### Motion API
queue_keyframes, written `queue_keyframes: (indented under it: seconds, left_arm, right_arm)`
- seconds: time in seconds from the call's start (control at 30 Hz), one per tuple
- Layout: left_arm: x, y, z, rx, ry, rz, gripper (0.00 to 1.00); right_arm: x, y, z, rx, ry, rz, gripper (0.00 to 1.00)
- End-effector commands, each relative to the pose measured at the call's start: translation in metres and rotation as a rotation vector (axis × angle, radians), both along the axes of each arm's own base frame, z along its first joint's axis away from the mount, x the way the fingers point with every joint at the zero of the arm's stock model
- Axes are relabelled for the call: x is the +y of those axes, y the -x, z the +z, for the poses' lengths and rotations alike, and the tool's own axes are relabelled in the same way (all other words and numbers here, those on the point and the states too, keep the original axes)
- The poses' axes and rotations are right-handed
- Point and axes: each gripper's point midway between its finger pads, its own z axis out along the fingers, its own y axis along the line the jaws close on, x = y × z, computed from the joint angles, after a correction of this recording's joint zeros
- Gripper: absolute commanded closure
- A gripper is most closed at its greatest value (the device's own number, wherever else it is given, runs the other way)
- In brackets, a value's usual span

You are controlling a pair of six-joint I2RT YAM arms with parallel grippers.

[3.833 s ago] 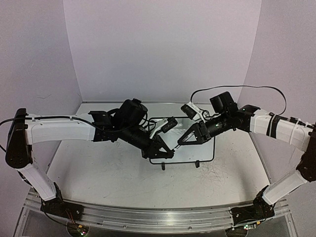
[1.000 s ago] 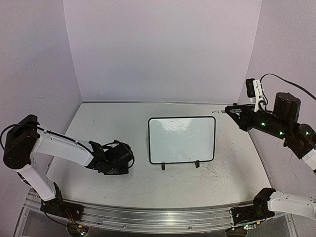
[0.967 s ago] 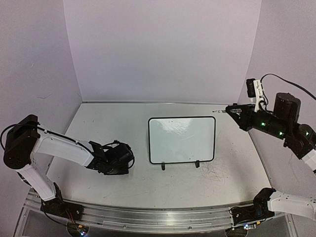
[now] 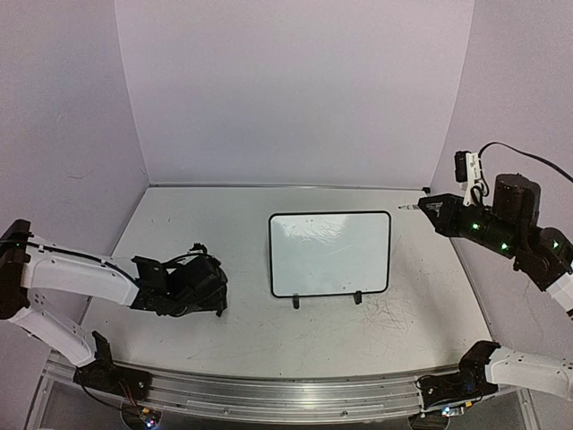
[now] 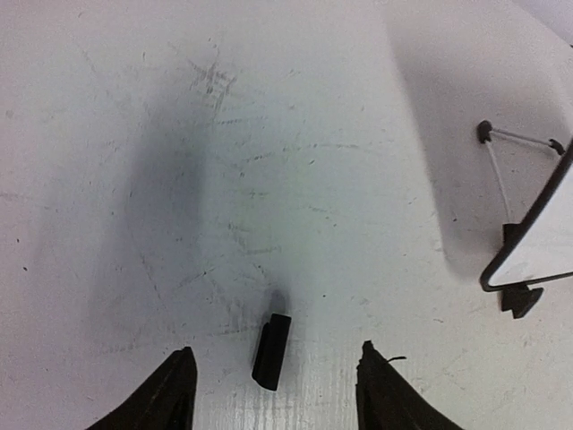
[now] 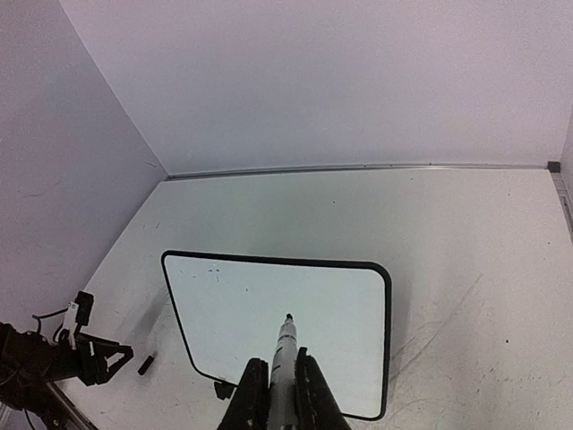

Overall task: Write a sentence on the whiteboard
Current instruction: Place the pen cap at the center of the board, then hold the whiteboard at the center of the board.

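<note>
Here, at mid-table, your whiteboard (image 4: 329, 253) stands propped on its two small black feet, its black-framed face turned toward the arms. As far as the views show it is bare: no letter of the sentence can be made out, only glare and a speck or two near the top edge.

Your right gripper (image 6: 276, 387) hangs above and to the right of the board, well clear of it. Its fingers are pinched tight around a marker (image 6: 286, 345), whose uncapped tip points down toward the white surface.

Your left gripper (image 4: 213, 288) sits low over the table (image 4: 206, 224) to the left of the board, its fingers (image 5: 170, 399) spread fairly wide and holding nothing. A small black cap (image 5: 271, 350), by its look the marker's, lies on the scratched tabletop between them, touching neither.

By these pictures, the preparation looks done: the pen is uncapped, gripped and aimed, and the cap is parked out of the way. The writing itself is all ahead of you. You have to bring the tip down to the upper left of the board, then lay the whole row of words across it, with nothing steadying the light board but its own feet.
</note>
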Motion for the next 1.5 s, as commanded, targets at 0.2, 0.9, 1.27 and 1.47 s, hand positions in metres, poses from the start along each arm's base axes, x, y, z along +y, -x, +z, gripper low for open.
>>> queue_keyframes:
  seconds: [0.2,0.9,1.27,1.47]
  left_arm:
    - [0.002,-0.001,0.092,-0.199,0.228,-0.193,0.08]
    - [-0.085,-0.04,0.189,-0.257,0.471,-0.837,0.02]
    - [-0.067,-0.102,0.198,-0.269,0.589,-0.823,0.08]
    - [-0.074,-0.088,0.162,-0.176,0.628,-0.912,0.12]
  right_arm:
    - [0.006,-0.015,-0.01,0.11,-0.105,-0.072,1.0]
    - [0.096,0.008,0.006,-0.009,-0.158,0.178,1.0]
    - [0.17,0.02,0.006,-0.114,-0.095,0.242,1.0]
    - [0.206,0.017,-0.02,-0.114,-0.011,0.285,1.0]
